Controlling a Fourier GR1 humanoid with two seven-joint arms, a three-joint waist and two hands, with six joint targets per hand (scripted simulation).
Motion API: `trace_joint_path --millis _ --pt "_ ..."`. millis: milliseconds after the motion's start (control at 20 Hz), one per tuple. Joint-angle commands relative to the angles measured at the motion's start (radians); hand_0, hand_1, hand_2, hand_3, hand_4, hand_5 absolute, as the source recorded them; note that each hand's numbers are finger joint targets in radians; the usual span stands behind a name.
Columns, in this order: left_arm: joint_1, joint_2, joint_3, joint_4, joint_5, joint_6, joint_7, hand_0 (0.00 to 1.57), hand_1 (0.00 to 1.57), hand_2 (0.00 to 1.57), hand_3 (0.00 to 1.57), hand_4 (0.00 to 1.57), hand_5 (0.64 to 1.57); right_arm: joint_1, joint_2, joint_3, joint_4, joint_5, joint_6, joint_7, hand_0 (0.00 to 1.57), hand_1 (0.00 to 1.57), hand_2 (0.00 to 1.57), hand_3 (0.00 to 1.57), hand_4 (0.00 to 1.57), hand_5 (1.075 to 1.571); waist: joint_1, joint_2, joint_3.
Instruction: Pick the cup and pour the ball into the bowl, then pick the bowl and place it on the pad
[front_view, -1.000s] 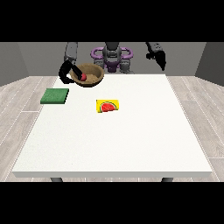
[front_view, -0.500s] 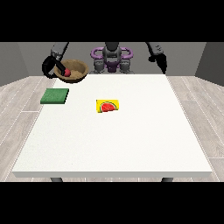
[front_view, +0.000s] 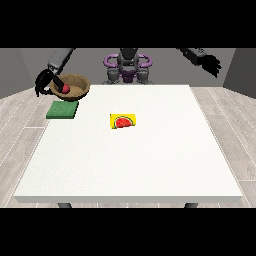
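Observation:
A brown bowl (front_view: 72, 85) with a red ball (front_view: 65, 88) inside it hangs in the air over the table's far left corner. The hand at the view's left (front_view: 44, 83) is curled around the bowl's left rim. Just below and in front of the bowl, a green pad (front_view: 62, 109) lies flat on the table. The hand at the view's right (front_view: 212, 63) is raised high beyond the table's far right corner, fingers relaxed and holding nothing. The cup lies near the middle of the table.
The yellow cup with a watermelon picture (front_view: 123, 121) lies near the middle of the white table (front_view: 130, 165). The robot's torso (front_view: 127, 67) stands behind the far edge.
The bowl with the ball has been carried leftward from over the table's far edge to above the green pad. The arm at the view's right has swung outward.

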Motion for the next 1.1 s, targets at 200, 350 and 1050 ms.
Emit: trace_joint_path --millis 200,350,1050 --pt "-0.018 0.232 0.200 0.157 0.147 -0.205 -0.103 0.00 0.00 0.00 0.00 1.25 1.569 0.005 -0.025 -0.066 0.010 -0.041 -0.001 -0.138 1.57 1.57 1.57 0.00 0.79 1.566 0.002 0.126 -0.0004" --pt "-0.019 0.291 0.246 0.255 0.154 -0.257 -0.192 0.00 0.00 0.00 0.00 1.21 1.563 -0.030 -0.030 -0.078 -0.012 -0.054 -0.020 -0.126 1.57 1.57 1.57 0.00 0.76 1.567 -0.003 0.174 -0.0011" --pt "-0.028 0.263 0.188 0.118 0.167 -0.195 -0.038 0.00 0.00 0.00 0.00 1.18 1.550 -0.094 -0.113 -0.116 0.193 -0.065 0.024 -0.072 0.00 0.00 0.18 0.12 0.00 1.392 0.023 0.104 0.0007"
